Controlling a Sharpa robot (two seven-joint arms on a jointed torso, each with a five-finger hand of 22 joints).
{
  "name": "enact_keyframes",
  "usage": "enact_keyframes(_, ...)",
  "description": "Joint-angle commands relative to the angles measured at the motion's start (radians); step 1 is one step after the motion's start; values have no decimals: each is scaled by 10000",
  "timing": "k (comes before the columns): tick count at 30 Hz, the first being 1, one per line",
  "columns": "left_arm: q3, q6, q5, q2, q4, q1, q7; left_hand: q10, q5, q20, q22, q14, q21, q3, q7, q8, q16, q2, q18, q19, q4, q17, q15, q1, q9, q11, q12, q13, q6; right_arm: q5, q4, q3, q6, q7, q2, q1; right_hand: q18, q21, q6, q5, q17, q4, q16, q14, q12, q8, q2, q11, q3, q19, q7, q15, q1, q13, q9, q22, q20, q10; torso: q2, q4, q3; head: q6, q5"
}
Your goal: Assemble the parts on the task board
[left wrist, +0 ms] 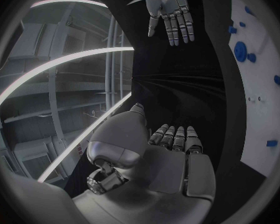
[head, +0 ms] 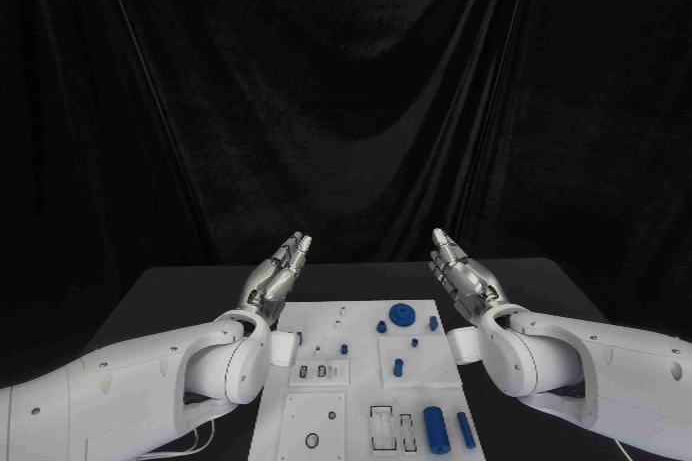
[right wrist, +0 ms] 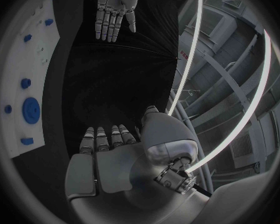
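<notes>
The fingers (head: 294, 251) of the left hand (head: 277, 271) are stretched out straight and close together, holding nothing, and the fingers (head: 444, 249) of the right hand (head: 462, 271) lie the same way, flat and empty. Both hands are raised above the far end of the black worktop (head: 173, 291), palms turned toward each other, one on each side of the task board (head: 361, 381). The task board lies flat in the middle of the worktop between the two white arms. On it, a round blue disc (head: 402, 314) sits near the far edge with small blue pegs (head: 381, 326) around it, and two long blue cylinders (head: 434, 427) lie near the front right corner beside dark-outlined slots (head: 381, 428). A small dark ring (head: 312, 440) rests at the board's front left.
</notes>
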Motion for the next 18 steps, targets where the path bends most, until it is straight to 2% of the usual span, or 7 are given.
enact_keyframes(1, -170, 2398, 630, -3, -33, 195, 1115, -13, 14, -418, -13, -4, -34, -57, -3, 73, -35, -3, 68, 7, 35, -12, -478, 112, 14, -56, -31, -13, 103, 728, 26, -133, 1739, -345, -49, 153, 60, -38, 1, -151, -9, -21, -44, -4, -49, -37, -47, 2, -75, -4, 1, -1808, 128, -14, -12, -10, -788, 15, 2, 0, -2, 0, 0)
enact_keyframes(4, -412, 3260, 827, -11, -72, 362, 1424, -13, 27, -361, -13, -4, -34, -89, -22, 84, -35, -9, 97, 7, 29, -12, -454, 197, 25, -64, -31, -13, 173, 856, 28, -269, 2052, -390, -78, 253, 66, -38, 1, -270, -9, -29, -44, -4, -49, -37, -107, 48, -104, -4, 48, -1762, 199, -14, -12, -10, -728, 15, 2, 0, -2, 0, 0)
enact_keyframes(8, -651, 4112, 1023, -19, -110, 528, 1729, -13, 46, -320, -13, -4, -34, -104, -94, 92, -35, 8, 115, 7, 33, -12, -428, 252, 32, -86, -31, -13, 231, 901, 28, -317, 2162, -405, -88, 289, 71, -38, 1, -379, -9, -26, -44, -4, -49, -37, -150, 117, -131, -4, 113, -1691, 250, -14, -12, -10, -657, 15, 2, 0, -2, 0, 0)
enact_keyframes(11, -754, 4481, 1107, -23, -127, 599, 1861, -13, 85, -271, -13, -4, -34, -103, -101, 112, -35, 33, 134, 7, 37, -12, -403, 293, 50, -99, -31, -13, 348, 901, 28, -317, 2162, -405, -88, 289, 73, -38, 1, -451, -9, -31, -44, -4, -49, -37, -182, 166, -148, -4, 166, -1639, 301, -14, -12, -10, -598, 15, 2, 0, -2, 0, 0)
enact_keyframes(15, -813, 4689, 1155, -24, -136, 640, 1936, -13, 177, 29, -13, -4, -34, -106, -267, 142, -35, 48, 494, 7, 41, -12, -471, 413, 78, -291, -31, -13, 611, 901, 28, -317, 2162, -405, -88, 289, 97, -38, 1, -468, -9, -36, -44, -4, -49, -37, -210, 274, -148, -4, 248, -1492, 421, -14, -12, -10, -394, 15, 2, 0, -2, 0, 0)
enact_keyframes(16, -819, 5253, 1015, 124, -728, 636, 2229, -13, 274, 152, -13, -4, -34, -86, -275, 141, -35, 56, 596, 7, 42, -12, -459, 451, 79, -308, -31, -13, 636, 152, -235, -318, 2782, -720, -146, 291, 102, -38, 1, -458, -9, -38, -44, -4, -49, -37, -210, 291, -144, -4, 267, -1473, 444, -14, -12, -10, -357, 15, 21, -3, -1, -848, -221)
enact_keyframes(18, -819, 5306, 912, 136, -767, 634, 2226, -13, 546, 432, -13, -4, -34, -7, -257, 138, -35, 59, 786, 7, 41, -12, -391, 620, 79, -295, -31, -13, 664, 25, -253, -318, 2860, -734, -147, 291, 111, -38, 1, -445, -9, -42, -44, -4, -49, -37, -213, 324, -140, -4, 301, -1434, 483, -14, -12, -10, -302, 15, 33, -10, -2, -917, -213)
